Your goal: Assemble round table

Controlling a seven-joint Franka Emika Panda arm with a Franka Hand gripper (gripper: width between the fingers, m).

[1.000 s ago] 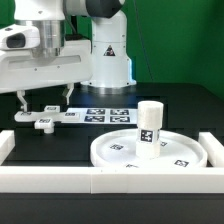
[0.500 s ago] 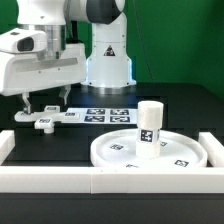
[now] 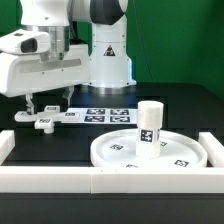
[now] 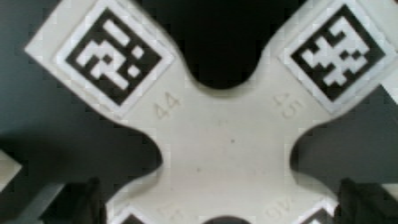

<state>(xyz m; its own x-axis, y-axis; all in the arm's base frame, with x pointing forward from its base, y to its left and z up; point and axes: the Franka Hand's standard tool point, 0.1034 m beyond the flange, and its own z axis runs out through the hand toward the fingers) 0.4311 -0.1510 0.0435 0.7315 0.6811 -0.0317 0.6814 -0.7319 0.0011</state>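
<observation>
The small white cross-shaped base [image 3: 42, 121] with square tags lies on the dark table at the exterior view's left. My gripper [image 3: 45, 106] hangs right above it, open, a finger on each side. In the wrist view the base [image 4: 222, 130] fills the picture and the dark fingers [image 4: 39, 198] stand apart from its edges. The large rimmed round disc [image 3: 115, 153] lies at the front right. The short cylindrical leg [image 3: 150, 125] stands upright on it.
The marker board [image 3: 100, 115] lies flat behind the disc, next to the base. A white border wall [image 3: 60, 178] runs along the front and up both sides. The robot's pedestal [image 3: 108, 60] stands at the back.
My gripper has shifted a little toward the exterior view's right and slightly lower over the base. The base, disc and leg have not moved.
</observation>
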